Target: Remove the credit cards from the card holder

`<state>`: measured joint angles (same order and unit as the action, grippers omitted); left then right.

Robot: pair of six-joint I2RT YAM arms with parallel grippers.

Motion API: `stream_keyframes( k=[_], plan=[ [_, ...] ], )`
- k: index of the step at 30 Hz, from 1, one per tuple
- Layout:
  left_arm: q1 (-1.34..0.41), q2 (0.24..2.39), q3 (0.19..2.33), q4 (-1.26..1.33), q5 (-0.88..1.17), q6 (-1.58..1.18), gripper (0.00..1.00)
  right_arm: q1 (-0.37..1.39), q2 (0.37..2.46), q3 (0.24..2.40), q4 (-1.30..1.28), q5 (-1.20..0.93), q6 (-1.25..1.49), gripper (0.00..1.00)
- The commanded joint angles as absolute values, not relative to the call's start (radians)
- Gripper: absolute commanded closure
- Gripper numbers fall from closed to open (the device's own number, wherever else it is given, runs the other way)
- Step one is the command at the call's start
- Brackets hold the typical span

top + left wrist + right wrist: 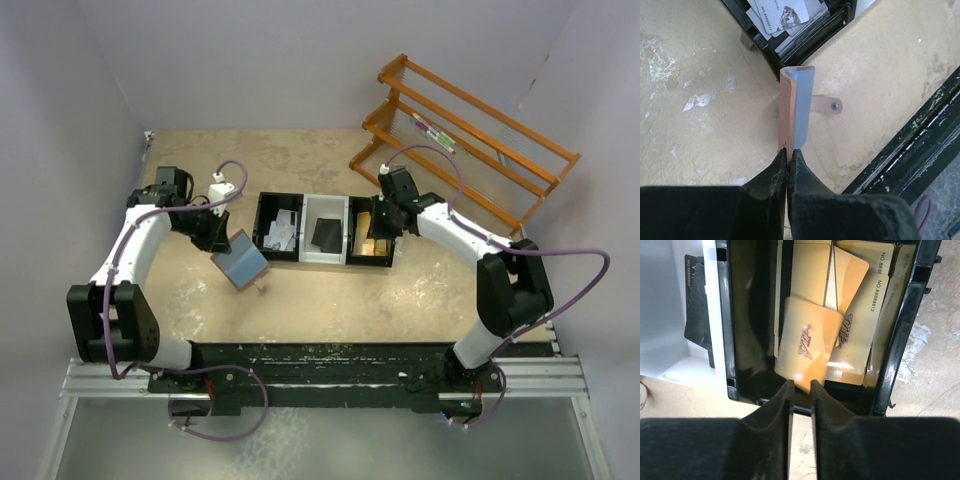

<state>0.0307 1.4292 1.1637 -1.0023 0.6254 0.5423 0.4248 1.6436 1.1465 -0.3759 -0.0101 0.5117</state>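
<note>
Currently logging left arm (140, 245): base at 8 o'clock of the top view, elbow raised near 9, forearm turned inward toward the centre, wrist dipped. Left tool (789, 151) shut tight on the card holder (785, 107), black padded fingers pinching one edge. Holder seen edge-on in the wrist view, running from the tips toward 12. Holder material: smooth reddish-brown leather outside, light blue lining inside, far end rounded at the fold. Small brown strap (827, 104) with a metal snap sticking out toward 3. Below it the counter (300, 300), a mottled tan board with pale scuffs.

Right arm (470, 240): base at 5 o'clock, elbow bent out near 4, forearm stretched toward 10, wrist over the right-hand black bin (900, 335). Right tool (801, 385) with fingers a narrow gap apart, not clamped on anything. Near corner of a glossy gold card (807, 340) right at that gap; contact not resolvable. More gold cards stacked beneath, with rounded corners and printed numbers.

Credit cards (283, 232): thin pale grey and white rectangles, piled loosely in the left-hand black bin (260, 228), at about 3 o'clock from the left tool in the top view, near but apart. White middle bin (325, 205) holding overlapping flat black cards (326, 236).
</note>
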Motion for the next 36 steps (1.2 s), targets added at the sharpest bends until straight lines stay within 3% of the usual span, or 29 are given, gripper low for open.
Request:
stream_keyframes(
  k=[1,6,10,12,14,15,16,17,20,21,25,31,36],
  plan=[
    [0.028,1.417,1.15,-0.928,0.616,0.549,1.0,0.421,1.63,1.207,-0.39,0.043,0.506,0.72],
    [0.028,1.371,1.144,-0.913,0.628,0.545,1.0,0.421,1.557,1.196,-0.413,0.108,0.519,0.47],
    [0.027,1.349,1.14,-0.912,0.616,0.558,1.0,0.42,1.436,1.17,-0.414,0.162,0.527,0.13],
    [0.028,1.347,1.128,-0.895,0.589,0.564,1.0,0.42,1.374,1.159,-0.412,0.196,0.538,0.05],
    [0.028,1.345,1.111,-0.863,0.553,0.56,1.0,0.421,1.319,1.152,-0.416,0.228,0.548,0.03],
    [0.028,1.345,1.104,-0.845,0.532,0.558,0.91,0.421,1.293,1.146,-0.419,0.247,0.556,0.02],
    [0.028,1.344,1.1,-0.83,0.517,0.552,0.73,0.422,1.269,1.14,-0.419,0.262,0.562,0.01],
    [0.029,1.345,1.096,-0.82,0.505,0.552,0.63,0.421,1.245,1.129,-0.417,0.281,0.567,0.01],
    [0.032,1.356,1.095,-0.796,0.454,0.553,0.55,0.421,1.177,1.103,-0.426,0.372,0.599,0.0],
    [0.037,1.361,1.092,-0.783,0.427,0.554,0.48,0.421,1.155,1.091,-0.432,0.422,0.617,0.0],
    [0.105,1.358,1.064,-0.706,0.385,0.565,0.02,0.419,1.045,1.049,-0.467,0.647,0.707,0.0],
    [0.166,1.318,1.044,-0.604,0.411,0.486,0.01,0.418,0.896,0.869,-0.43,0.944,0.831,0.0],
    [0.219,1.239,0.923,-0.317,0.466,0.321,0.01,0.418,0.856,0.694,-0.153,1.072,0.644,0.0]
  ],
)
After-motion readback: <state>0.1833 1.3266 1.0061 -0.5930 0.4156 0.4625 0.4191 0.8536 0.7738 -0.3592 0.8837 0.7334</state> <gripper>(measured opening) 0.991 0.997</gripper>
